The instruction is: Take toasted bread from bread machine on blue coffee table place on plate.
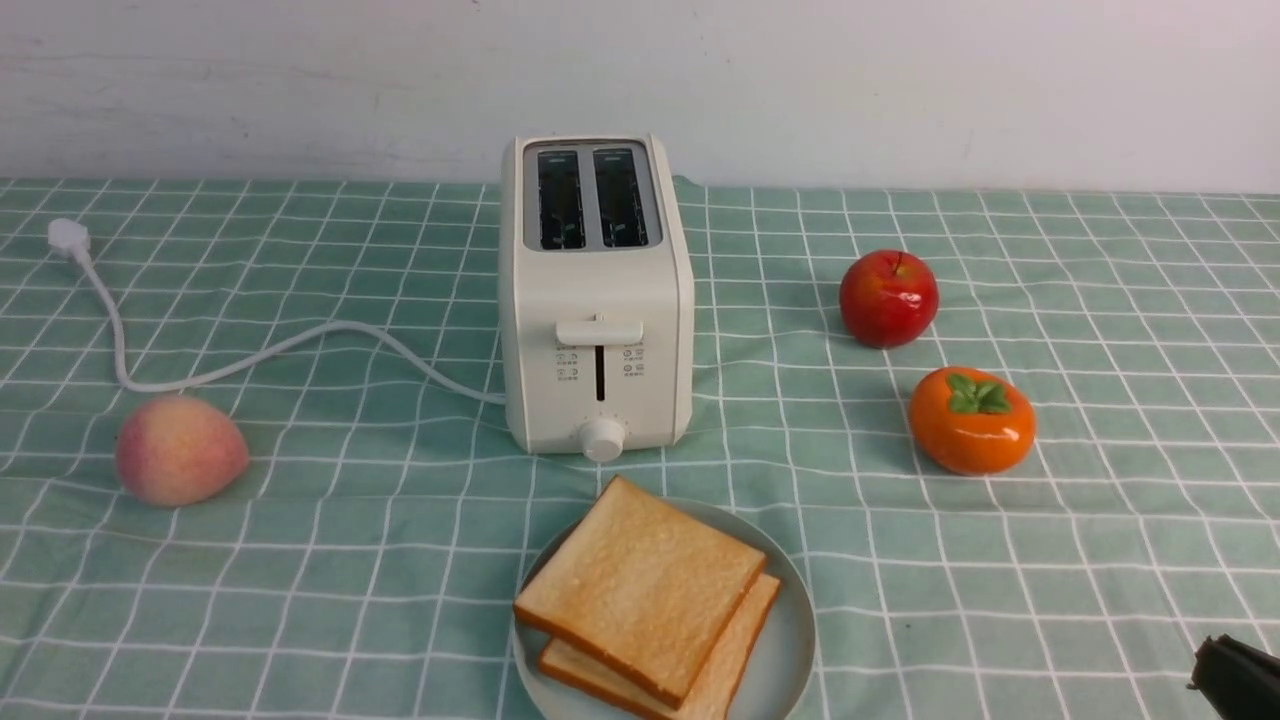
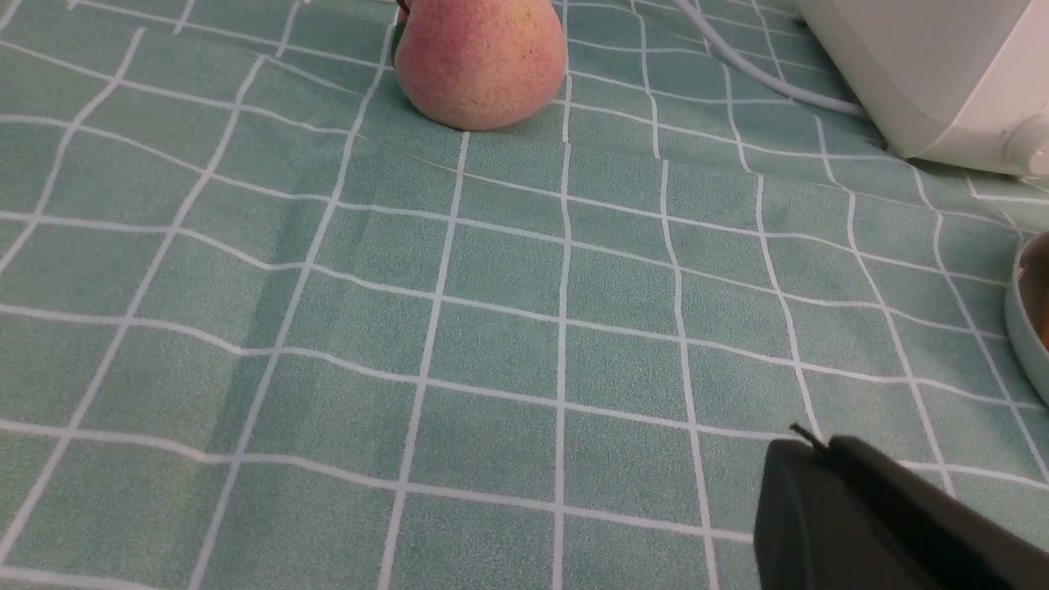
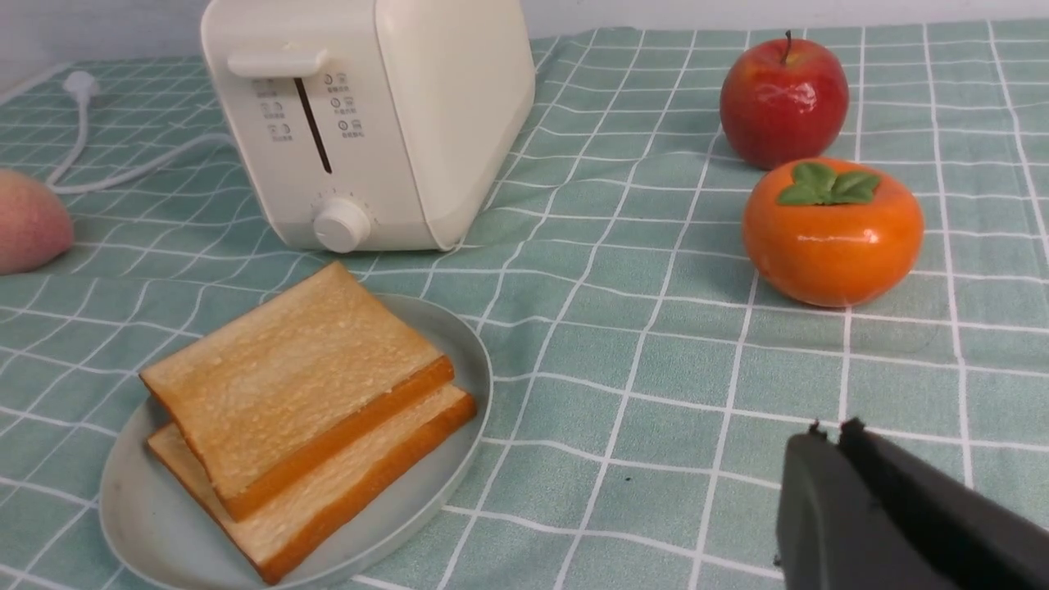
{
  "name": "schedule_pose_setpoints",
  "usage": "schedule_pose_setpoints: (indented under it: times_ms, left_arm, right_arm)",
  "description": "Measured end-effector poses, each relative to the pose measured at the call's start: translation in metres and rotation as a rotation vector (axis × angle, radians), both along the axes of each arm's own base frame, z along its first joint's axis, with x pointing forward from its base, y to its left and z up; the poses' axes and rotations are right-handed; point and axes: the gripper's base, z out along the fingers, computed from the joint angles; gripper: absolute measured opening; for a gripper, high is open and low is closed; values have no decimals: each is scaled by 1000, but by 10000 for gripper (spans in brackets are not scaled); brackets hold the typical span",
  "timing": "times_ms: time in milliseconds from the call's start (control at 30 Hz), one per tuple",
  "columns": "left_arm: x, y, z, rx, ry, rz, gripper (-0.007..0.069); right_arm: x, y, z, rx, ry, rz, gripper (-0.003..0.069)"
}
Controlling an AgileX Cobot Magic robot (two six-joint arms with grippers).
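Note:
Two slices of toasted bread (image 1: 640, 585) (image 3: 295, 385) lie stacked on the pale plate (image 1: 790, 640) (image 3: 147, 524) at the front centre of the blue coffee table (image 1: 400, 560). Behind the plate stands the cream bread machine (image 1: 595, 300) (image 3: 369, 115), both slots dark and with no bread showing. My right gripper (image 3: 828, 433) (image 1: 1215, 655) is shut and holds nothing, low over the cloth at the front right, well clear of the plate. My left gripper (image 2: 815, 447) is shut with nothing in it, over bare cloth left of the plate rim (image 2: 1028, 328); it is out of the front view.
A peach (image 1: 178, 448) (image 2: 479, 61) lies at the left, with the toaster's white cord (image 1: 250, 355) and plug (image 1: 68, 238) behind it. A red apple (image 1: 888, 298) (image 3: 783, 98) and an orange persimmon (image 1: 970, 420) (image 3: 832, 229) sit right of the toaster. A white wall runs along the back.

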Motion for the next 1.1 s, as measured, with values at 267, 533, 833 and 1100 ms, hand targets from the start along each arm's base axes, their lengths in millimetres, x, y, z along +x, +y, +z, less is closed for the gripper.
schedule_pose_setpoints:
  times_ms: [267, 533, 833, 1100]
  left_arm:
    - [0, 0, 0, -2, -1, 0, 3]
    - [0, 0, 0, -2, -1, 0, 9]
    - [0, 0, 0, -3, -2, 0, 20]
    - [0, 0, 0, -3, -2, 0, 29]
  right_arm:
    - [0, 0, 0, 0, 0, -1, 30]
    - [-3, -23, 8, 22, -87, -243, 33]
    - [-12, -39, 16, 28, -181, -428, 33]
    - [-28, -38, 19, 46, -306, -430, 41]
